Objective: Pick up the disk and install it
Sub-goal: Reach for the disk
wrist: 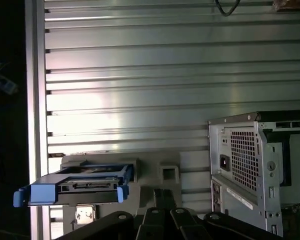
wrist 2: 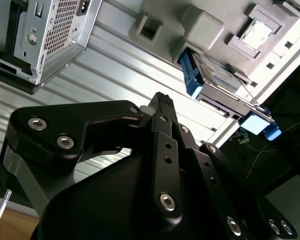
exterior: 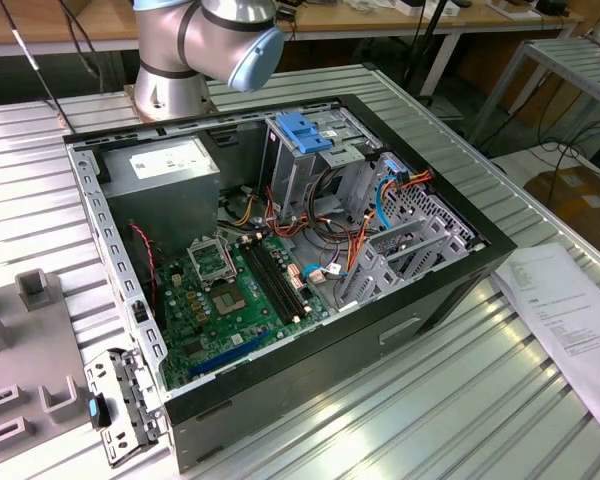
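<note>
while the exterior view takes in the open computer case [exterior: 280, 250] from above, with its green motherboard [exterior: 230, 290], loose coloured cables and the tall drive cage [exterior: 300, 150] with a blue tab, both wrist views look along the ribbed metal desk [wrist: 140, 75] at the disk [wrist: 90, 186]. in the first wrist view the disk shows its connector end, edged by the blue frame, seated in a grey fixture [wrist: 165, 172] on the desk, well apart from the perforated back corner of the case [wrist: 245, 160]. the second wrist view shows the disk [wrist 2: 217, 72] from its flat labelled side, standing in a slot of that fixture [wrist 2: 205, 25], beyond the black tool [wrist 2: 160, 102]. the tool is clear of the disk with desk showing between them; it is fully shut on nothing. in the exterior view the arm's [exterior: 210, 40] base stands behind the case, a small bracket with a blue knob [exterior: 120, 410] lies by the case's near corner, and a printed sheet [exterior: 570, 310] rests at the exterior view's right. wooden benches and cables fill the room behind.
</note>
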You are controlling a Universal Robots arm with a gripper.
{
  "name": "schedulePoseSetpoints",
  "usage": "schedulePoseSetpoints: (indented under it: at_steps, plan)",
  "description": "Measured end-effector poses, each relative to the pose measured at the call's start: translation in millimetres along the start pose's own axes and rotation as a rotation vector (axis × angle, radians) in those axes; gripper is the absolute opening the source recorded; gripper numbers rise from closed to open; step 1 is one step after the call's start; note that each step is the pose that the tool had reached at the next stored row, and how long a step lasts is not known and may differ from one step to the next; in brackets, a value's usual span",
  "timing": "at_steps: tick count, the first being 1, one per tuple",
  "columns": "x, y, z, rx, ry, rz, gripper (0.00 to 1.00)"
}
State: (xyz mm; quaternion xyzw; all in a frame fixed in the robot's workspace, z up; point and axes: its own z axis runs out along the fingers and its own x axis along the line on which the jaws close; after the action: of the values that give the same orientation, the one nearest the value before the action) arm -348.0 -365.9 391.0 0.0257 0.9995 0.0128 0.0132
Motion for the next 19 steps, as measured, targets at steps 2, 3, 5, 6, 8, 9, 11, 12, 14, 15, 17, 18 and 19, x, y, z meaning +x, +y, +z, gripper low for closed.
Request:
schedulePoseSetpoints:
  at_steps: [2, 3, 5, 6, 8, 9, 11, 12, 14, 15, 17, 18, 19]
  plan:
    - [6.2, -0.3, 0.2, 0.0000, 0.0000, -0.002, 0.11]
    - [13.3, -0.7, 0.6, -0.0001, 0.0000, -0.004, 0.11]
    - [26.4, -1.4, 1.0, -0.0002, 0.0001, -0.007, 0.11]
    - [29.5, -1.6, 0.9, -0.0002, 0.0002, -0.008, 0.11]
    - [35.0, -1.9, 0.8, -0.0003, 0.0002, -0.009, 0.11]
    - [35.0, -1.9, 0.8, -0.0003, 0.0002, -0.009, 0.11]
    - [35.2, -1.9, 0.8, -0.0003, 0.0002, -0.009, 0.11]
    - [35.3, -1.9, 0.9, -0.0003, 0.0001, -0.009, 0.11]
    - [35.5, -1.9, 0.8, -0.0003, 0.0002, -0.009, 0.11]
    - [35.7, -1.9, 0.8, -0.0002, 0.0002, -0.009, 0.11]
    - [38.7, -2.0, 0.7, -0.0003, 0.0002, -0.009, 0.11]
    - [40.5, -2.1, 0.7, -0.0003, 0.0002, -0.009, 0.11]
    - [42.0, -2.2, 0.6, -0.0002, 0.0002, -0.009, 0.11]
